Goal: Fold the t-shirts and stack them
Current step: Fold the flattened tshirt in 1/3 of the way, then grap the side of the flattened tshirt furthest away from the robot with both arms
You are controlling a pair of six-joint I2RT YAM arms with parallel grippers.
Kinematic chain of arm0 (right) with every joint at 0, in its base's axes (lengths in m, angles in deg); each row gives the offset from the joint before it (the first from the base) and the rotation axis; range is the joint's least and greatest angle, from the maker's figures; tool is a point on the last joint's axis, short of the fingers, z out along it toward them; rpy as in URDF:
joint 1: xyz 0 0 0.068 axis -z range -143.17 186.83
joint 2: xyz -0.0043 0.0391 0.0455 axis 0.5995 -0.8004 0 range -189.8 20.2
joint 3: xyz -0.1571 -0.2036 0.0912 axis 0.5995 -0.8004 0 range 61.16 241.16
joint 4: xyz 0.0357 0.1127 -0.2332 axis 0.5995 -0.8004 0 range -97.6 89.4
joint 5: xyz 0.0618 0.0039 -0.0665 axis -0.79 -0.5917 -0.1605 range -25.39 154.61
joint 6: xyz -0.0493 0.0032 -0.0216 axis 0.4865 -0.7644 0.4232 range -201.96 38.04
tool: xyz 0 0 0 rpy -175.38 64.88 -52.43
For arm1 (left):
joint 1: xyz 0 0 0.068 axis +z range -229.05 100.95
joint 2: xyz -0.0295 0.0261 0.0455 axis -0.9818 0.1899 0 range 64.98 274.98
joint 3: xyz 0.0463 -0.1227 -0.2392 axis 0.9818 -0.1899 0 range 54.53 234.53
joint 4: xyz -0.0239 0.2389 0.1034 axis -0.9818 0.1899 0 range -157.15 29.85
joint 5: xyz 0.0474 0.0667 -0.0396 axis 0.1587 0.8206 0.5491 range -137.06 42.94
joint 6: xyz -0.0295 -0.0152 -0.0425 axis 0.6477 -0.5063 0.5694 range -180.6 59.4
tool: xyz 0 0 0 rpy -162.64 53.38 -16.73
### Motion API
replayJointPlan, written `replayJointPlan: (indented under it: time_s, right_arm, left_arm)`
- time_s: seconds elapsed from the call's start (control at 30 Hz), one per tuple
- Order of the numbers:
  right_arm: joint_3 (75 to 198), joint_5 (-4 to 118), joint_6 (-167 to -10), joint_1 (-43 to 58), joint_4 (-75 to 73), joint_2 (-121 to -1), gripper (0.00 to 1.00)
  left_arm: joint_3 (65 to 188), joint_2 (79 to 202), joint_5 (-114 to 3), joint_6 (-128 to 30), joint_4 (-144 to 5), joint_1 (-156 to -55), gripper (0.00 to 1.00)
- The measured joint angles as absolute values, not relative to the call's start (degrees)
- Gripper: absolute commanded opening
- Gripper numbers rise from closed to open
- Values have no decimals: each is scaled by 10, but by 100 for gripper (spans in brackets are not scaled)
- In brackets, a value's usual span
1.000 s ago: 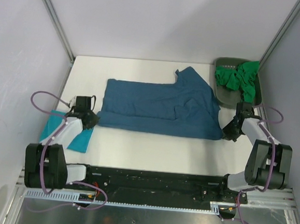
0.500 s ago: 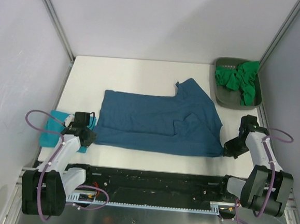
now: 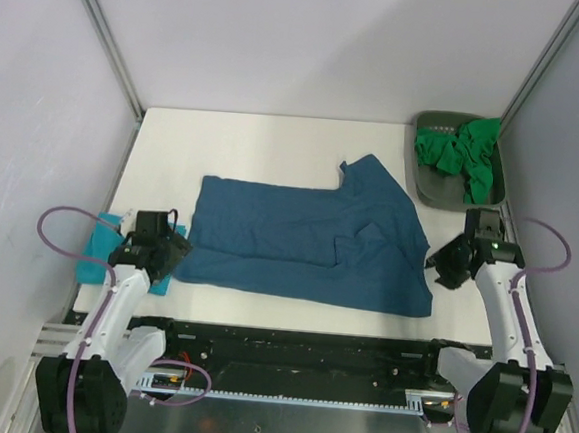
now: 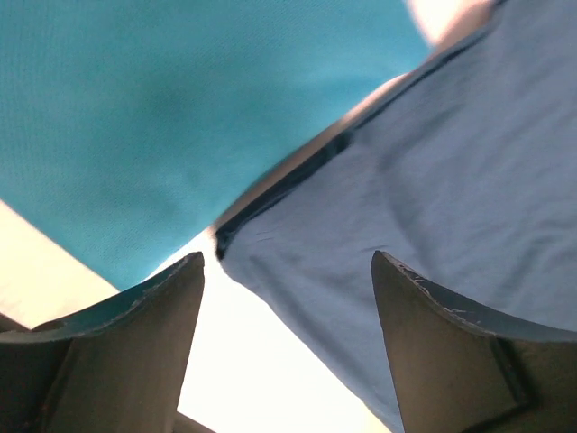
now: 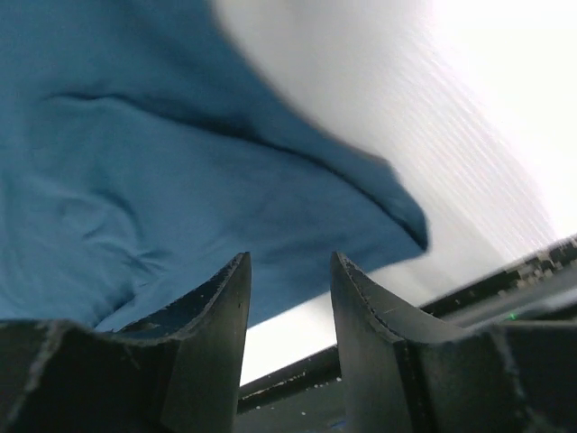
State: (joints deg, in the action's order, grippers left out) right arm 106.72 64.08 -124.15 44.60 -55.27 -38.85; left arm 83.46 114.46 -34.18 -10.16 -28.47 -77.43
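Note:
A dark steel-blue t-shirt (image 3: 307, 243) lies spread flat across the middle of the table, one sleeve pointing to the back. My left gripper (image 3: 175, 250) hovers at its near left corner, jaws wide open and empty (image 4: 288, 260); that corner (image 4: 451, 180) lies just beyond the fingers. A turquoise t-shirt (image 3: 94, 259) lies folded under the left arm, and its cloth (image 4: 135, 117) fills the upper left of the left wrist view. My right gripper (image 3: 442, 267) stands at the shirt's right edge, jaws apart and empty (image 5: 290, 262) above the shirt's corner (image 5: 180, 162). Bright green t-shirts (image 3: 465, 155) are heaped in the tray.
The dark grey tray (image 3: 428, 182) sits at the back right corner against the wall. The black frame rail (image 3: 300, 343) runs along the table's near edge, close to the shirt's hem. Bare white table (image 3: 235, 147) shows behind the shirt.
Both grippers dragged the blue shirt's near hem toward the table's front edge, then opened and let it go. They have backed off slightly from the cloth.

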Motion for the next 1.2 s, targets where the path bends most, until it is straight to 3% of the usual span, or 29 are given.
replayJointPlan:
  time_s: [0.13, 0.27, 0.5, 0.77, 1.2]
  right_arm:
    - [1137, 650, -1222, 355, -497, -435, 44]
    - [1194, 651, -1208, 288, -419, -533, 42]
    - [1264, 650, -1190, 254, -335, -698, 41]
    - [1332, 646, -1162, 248, -294, -774, 41]
    - [1359, 623, -1132, 266, -286, -801, 39]
  left_arm:
    - [924, 1176, -340, -138, -281, -787, 73]
    - [1047, 1286, -340, -187, -296, -804, 64]
    - [1249, 1555, -345, -253, -335, -809, 54]
    - [1428, 1790, -354, -261, -340, -812, 49]
    - [1480, 1876, -339, -230, -339, -819, 48]
